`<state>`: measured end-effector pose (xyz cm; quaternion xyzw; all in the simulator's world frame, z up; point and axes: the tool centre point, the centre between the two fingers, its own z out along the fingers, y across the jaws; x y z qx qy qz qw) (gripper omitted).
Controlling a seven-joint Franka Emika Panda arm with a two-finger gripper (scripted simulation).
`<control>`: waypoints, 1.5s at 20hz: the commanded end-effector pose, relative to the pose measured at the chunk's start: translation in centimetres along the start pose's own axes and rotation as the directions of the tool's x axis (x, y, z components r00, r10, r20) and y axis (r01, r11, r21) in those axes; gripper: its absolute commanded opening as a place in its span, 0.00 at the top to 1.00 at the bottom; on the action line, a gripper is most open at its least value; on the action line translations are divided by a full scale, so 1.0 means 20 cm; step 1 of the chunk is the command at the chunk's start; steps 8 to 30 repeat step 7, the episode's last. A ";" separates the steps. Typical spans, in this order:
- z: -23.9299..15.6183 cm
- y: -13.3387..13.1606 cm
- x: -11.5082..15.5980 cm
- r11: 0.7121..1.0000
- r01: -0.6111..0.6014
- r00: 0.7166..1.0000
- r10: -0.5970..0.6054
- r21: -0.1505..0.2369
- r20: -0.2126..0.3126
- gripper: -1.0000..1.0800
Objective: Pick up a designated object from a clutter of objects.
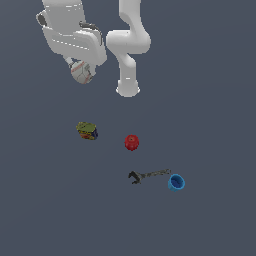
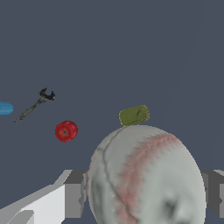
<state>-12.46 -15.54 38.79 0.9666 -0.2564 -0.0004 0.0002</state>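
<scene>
The baseball (image 1: 81,71) is pinched between the fingers of the gripper (image 1: 82,70) and held well above the floor, at eleven o'clock in the exterior view. The lift appears done. The can (image 1: 87,130), apple (image 1: 131,142), wrench (image 1: 148,175) and blue cup (image 1: 176,182) lie below. Next, only a steady hold is judged necessary.

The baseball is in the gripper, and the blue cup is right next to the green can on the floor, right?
Not quite. The baseball is in the gripper, but the blue cup sits beside the wrench, not the green can. The can lies apart, on the far side of the red object. The exterior view shows this.
</scene>
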 end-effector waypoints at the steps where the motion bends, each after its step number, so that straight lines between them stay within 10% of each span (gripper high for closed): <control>1: -0.05 0.01 -0.02 1.000 0.001 1.000 -0.001 0.000 -0.001 1.00; 30: -0.09 0.02 -0.03 1.000 0.001 1.000 -0.001 0.000 -0.001 1.00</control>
